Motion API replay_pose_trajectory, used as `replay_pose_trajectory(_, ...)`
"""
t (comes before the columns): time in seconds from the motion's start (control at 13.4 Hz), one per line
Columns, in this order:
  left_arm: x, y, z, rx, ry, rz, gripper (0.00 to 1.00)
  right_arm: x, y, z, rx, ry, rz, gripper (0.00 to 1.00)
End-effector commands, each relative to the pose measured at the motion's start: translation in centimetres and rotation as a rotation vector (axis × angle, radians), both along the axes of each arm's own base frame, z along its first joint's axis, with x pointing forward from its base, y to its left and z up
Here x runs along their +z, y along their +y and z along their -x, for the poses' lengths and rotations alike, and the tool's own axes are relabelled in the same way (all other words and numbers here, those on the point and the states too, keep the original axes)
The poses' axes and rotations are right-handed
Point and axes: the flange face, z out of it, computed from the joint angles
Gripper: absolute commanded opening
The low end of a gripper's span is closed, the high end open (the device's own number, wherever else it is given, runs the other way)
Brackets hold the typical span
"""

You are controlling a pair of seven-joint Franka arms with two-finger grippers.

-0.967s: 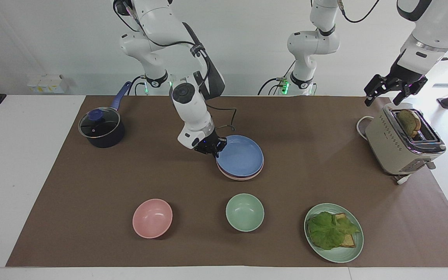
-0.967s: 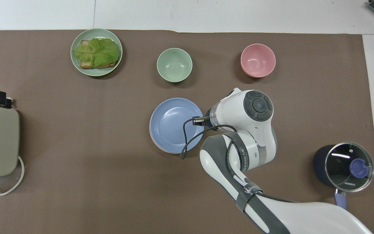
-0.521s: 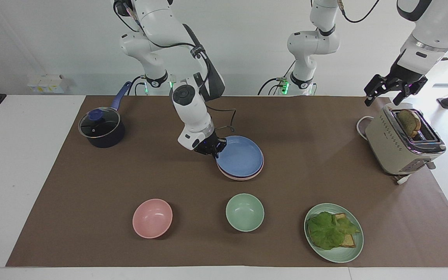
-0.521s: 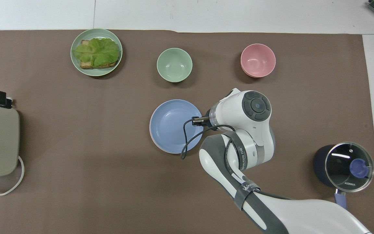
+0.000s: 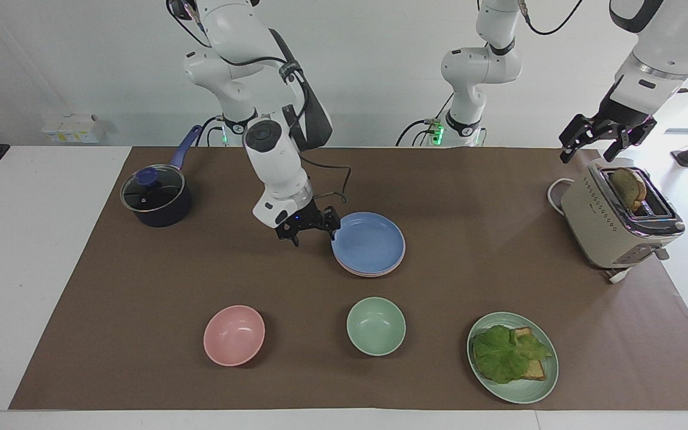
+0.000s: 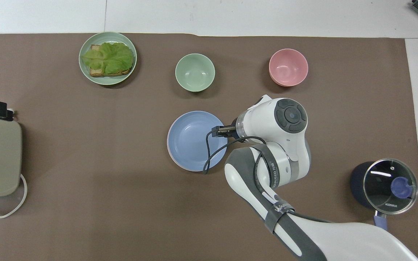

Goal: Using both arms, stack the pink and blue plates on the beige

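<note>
A: How is the stack left?

B: The blue plate [image 5: 369,241] is seen lying on top, with a pale pink rim [image 5: 374,273] showing just under its edge; the beige plate cannot be made out beneath them. The stack sits mid-mat, nearer to the robots than the green bowl [image 5: 375,326].

A: And the right gripper [image 5: 307,226]?

B: It is found just beside the stack, toward the right arm's end of the table, with its fingers spread apart and nothing between them. No contact with the blue plate can be made out in the facing view.

A: So the release is judged done?

B: It is judged so — the blue plate rests level and nothing is held. What remains is a clean retreat.

A: How should that be carried out?

B: The gripper is best lifted straight up first, away from the stack, before any sideways swing is made — a fingertip dragged past the rim could slide the top plate off centre. The jaws should be kept wide until the stack is well cleared.

A: And the left gripper [image 5: 605,138]?

B: It is seen waiting with its fingers apart above the toaster [image 5: 613,224], well apart from the stack; nothing is asked of it.
</note>
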Motion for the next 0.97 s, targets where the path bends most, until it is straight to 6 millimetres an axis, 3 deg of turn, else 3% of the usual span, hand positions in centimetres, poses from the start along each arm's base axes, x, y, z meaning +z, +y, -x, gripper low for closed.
replay_pose_trajectory(0.0, 0.0, 0.1, 0.3, -0.007, 0.010, -0.015, 1.00, 3.8, -3.2, 0.5, 0.026, -0.002, 0.075, 1.00)
replay_pose_trajectory(0.22, 0.0, 0.1, 0.3, -0.007, 0.010, -0.015, 1.00, 7.6, -8.1, 0.4, -0.028, 0.037, 0.110, 1.00)
replay_pose_trajectory(0.45, 0.0, 0.1, 0.3, -0.007, 0.010, -0.015, 1.00, 11.1, -11.9, 2.1, -0.078, 0.090, 0.121, 1.00)
replay_pose_trajectory(0.74, 0.0, 0.1, 0.3, -0.007, 0.008, -0.015, 1.00, 14.0, -16.9, 4.1, -0.145, 0.149, 0.126, 1.00)
replay_pose_trajectory(0.89, 0.0, 0.1, 0.3, -0.007, 0.010, -0.015, 1.00, 14.3, -19.5, 4.7, -0.156, 0.179, 0.126, 1.00)
